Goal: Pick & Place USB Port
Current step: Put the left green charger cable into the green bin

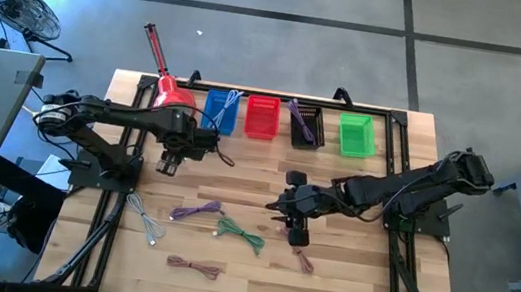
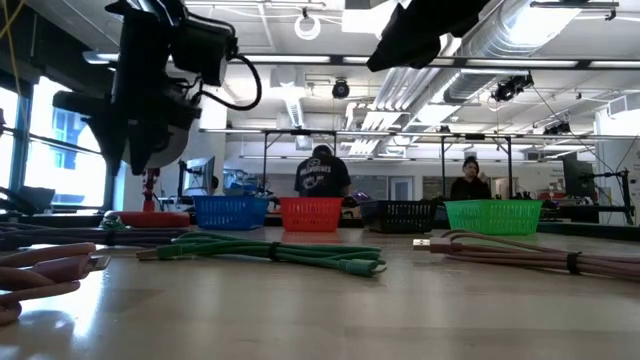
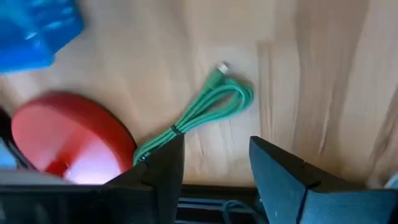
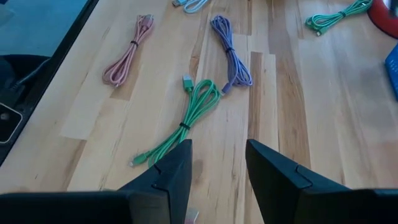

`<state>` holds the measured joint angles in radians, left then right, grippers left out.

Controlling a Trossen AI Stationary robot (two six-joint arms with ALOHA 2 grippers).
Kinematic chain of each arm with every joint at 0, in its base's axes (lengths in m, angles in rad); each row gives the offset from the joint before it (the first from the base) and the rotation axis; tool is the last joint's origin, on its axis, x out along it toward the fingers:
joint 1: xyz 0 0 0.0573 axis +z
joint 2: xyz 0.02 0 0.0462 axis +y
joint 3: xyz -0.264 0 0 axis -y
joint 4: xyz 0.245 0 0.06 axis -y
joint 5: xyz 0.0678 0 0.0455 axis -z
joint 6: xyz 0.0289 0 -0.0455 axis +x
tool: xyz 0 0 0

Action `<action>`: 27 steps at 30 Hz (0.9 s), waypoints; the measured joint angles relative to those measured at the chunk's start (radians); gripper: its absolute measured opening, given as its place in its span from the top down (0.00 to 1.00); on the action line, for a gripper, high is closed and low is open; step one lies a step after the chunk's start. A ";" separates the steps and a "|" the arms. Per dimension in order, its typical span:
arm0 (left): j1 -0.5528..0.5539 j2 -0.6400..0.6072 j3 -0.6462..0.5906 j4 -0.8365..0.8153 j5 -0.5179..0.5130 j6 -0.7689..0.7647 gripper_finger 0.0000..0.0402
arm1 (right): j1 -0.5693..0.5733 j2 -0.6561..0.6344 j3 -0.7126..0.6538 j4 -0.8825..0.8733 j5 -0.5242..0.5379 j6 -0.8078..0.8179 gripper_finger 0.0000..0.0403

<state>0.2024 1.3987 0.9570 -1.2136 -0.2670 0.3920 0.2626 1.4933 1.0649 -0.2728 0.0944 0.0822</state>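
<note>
High view showed the near edge of the wooden counter with a pink cable lying closest to it, and a second pink cable to its right. Slightly farther in lay a white cable, a purple cable and a green cable, all coiled and loose on the wood. The right gripper hovered just beside the green cable, on its right, and its jaws stood apart and empty, with the green cable showing ahead of them in the right wrist view. Farther back, the left gripper hung above the counter near a red round base. Its jaws were also apart, holding nothing, and another green cable lay beyond them in the left wrist view. Along the far edge sat a blue basket, a red basket, a black basket and a green basket, with cables hanging out of the blue and black ones.
</note>
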 joint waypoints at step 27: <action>0.001 0.000 -0.228 0.288 -0.143 0.303 0.55 | 0.000 0.000 0.000 0.000 0.000 -0.003 0.65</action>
<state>0.2031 1.3987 0.7288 -0.9255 -0.4101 0.6952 0.2626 1.4933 1.0649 -0.2728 0.0944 0.0789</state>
